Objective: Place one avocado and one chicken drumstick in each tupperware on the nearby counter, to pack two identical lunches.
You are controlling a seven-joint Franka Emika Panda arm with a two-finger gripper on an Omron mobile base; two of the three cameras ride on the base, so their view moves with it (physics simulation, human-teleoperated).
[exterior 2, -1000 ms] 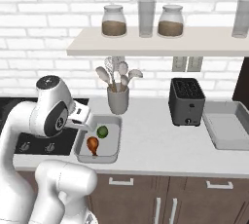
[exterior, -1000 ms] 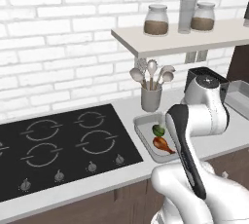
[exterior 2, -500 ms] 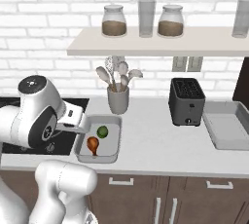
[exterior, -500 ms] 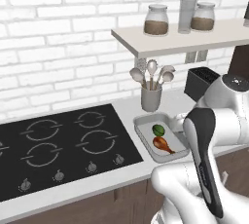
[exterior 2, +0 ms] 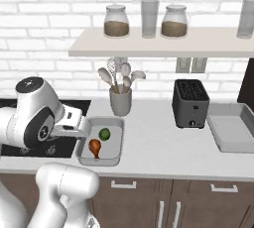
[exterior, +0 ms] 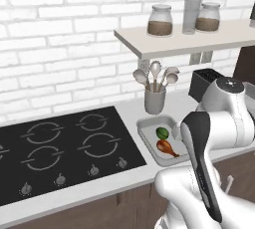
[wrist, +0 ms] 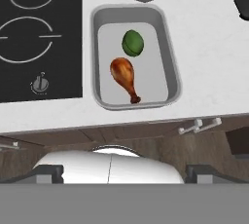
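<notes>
Kitchen gear around the pincer (wrist: 125, 171)
We see a black hob (exterior: 74, 143) just left of it, a grey pot (exterior 2: 120, 104) of spoons (exterior 2: 115, 73) beyond it, and a black toaster (exterior 2: 189, 104) well off to its right. High above and beyond it, we find a white shelf (exterior 2: 163, 43) bearing two jars (exterior 2: 116, 22) with a glass (exterior 2: 150, 11) between them.

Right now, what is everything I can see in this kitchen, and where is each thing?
tupperware: two, light grey; one by the cooktop, the other right of the toaster.
avocado: one, dark green, in the near tray.
chicken drumstick: one, reddish-brown, beside the avocado.
counter: one, off-white, over brown cabinets.
cooktop: one, black.
utensil holder: one, grey, with spoons.
toaster: one, black.
jars: two, on the wall shelf.
gripper: open.
</notes>
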